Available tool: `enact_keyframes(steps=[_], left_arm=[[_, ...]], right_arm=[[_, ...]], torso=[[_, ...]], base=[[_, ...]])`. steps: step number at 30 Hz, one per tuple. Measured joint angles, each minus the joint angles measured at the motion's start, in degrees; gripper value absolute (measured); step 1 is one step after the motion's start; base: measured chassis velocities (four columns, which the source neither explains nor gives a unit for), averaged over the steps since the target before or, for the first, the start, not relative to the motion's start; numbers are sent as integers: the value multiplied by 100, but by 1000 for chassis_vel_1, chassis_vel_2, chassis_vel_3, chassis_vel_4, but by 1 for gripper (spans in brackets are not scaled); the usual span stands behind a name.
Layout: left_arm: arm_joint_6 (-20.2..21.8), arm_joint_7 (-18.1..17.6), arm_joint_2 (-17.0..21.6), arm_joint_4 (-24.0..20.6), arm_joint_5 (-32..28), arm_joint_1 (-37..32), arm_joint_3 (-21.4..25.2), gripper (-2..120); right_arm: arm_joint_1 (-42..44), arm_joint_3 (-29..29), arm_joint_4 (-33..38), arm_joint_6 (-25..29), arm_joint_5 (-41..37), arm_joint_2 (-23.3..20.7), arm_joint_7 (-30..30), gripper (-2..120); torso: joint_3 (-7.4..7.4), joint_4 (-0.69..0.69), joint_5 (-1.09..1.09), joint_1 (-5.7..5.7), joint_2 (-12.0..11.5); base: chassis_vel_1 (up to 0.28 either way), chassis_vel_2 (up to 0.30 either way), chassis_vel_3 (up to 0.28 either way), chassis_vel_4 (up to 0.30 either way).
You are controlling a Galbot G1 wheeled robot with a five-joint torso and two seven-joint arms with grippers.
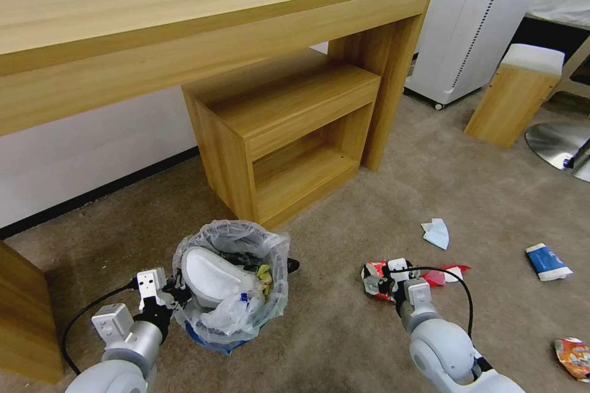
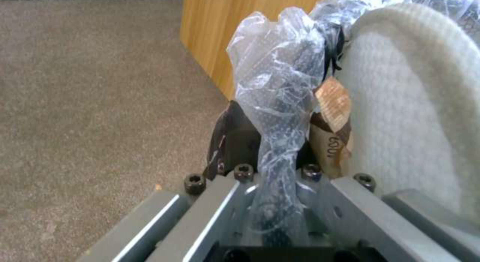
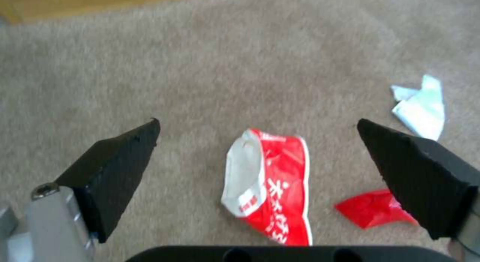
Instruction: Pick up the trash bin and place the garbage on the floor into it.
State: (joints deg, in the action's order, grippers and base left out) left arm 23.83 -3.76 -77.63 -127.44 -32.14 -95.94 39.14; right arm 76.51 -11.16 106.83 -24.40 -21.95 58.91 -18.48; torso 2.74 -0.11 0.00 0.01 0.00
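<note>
Left gripper (image 1: pixel 175 295) is clamped on the rim and clear liner of the trash bin (image 1: pixel 236 282), which sits on the carpet (image 1: pixel 344 331) in front of the small wooden shelf unit (image 1: pixel 289 135) with a white slipper (image 1: pixel 212 276) inside. Right gripper (image 3: pixel 257 153) hovers spread wide over a red wrapper (image 3: pixel 272 187) on the carpet, a smaller red scrap (image 3: pixel 372 213) just beside. Light-blue mask (image 1: pixel 437 233), blue-white packet (image 1: pixel 547 261) and an orange packet (image 1: pixel 574 356) lie scattered farther right.

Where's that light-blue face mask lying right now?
In the head view the mask lies on the carpet at the robot's right, just beyond the red wrapper under the open right gripper.
</note>
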Motion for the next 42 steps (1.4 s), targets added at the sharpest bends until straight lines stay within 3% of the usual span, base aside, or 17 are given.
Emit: enact_keyframes(steps=[16,42], left_arm=[[-6,-1,-75,51,18,25,15,0],[-55,-8,-71,64,3,-6,68,0]], right_arm=[[-277,394,-772,-185,185,1,256,100],[-912,310,-2011,-171,314,222,393,100]], torso=[[0,0,0,0,0],[0,0,0,0,0]], base=[[0,0,0,0],[0,0,0,0]])
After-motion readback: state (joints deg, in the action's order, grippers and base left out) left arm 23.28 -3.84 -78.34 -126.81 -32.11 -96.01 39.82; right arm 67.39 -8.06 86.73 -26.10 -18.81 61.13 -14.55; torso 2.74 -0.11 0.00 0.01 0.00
